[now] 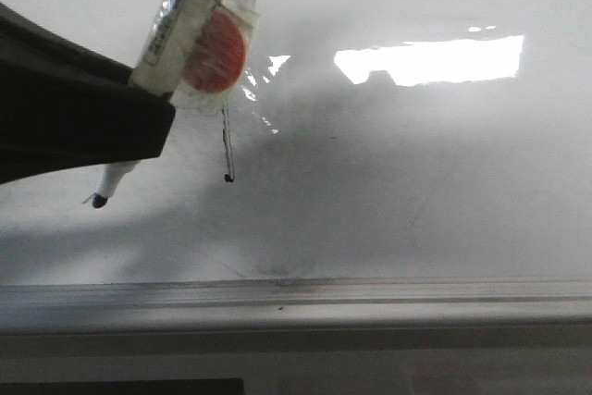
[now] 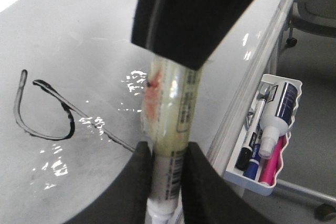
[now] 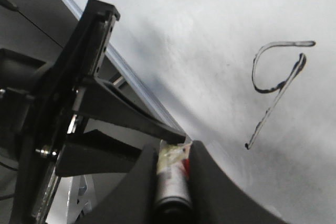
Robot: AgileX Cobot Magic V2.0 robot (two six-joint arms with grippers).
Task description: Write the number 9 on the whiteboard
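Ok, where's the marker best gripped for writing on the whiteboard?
Low on the marker barrel, near the tip, with the fingers closing across its round sides, square to its slant. The left gripper holds it there, which should steady the slanted tip.

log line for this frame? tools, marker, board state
left tool: shut on marker | right tool: shut on marker | tip: off the stroke | number 9: drawn on whiteboard

The front view sits low and close over the whiteboard [image 1: 416, 191]; both wrist views share the number 9 [image 2: 47, 111].
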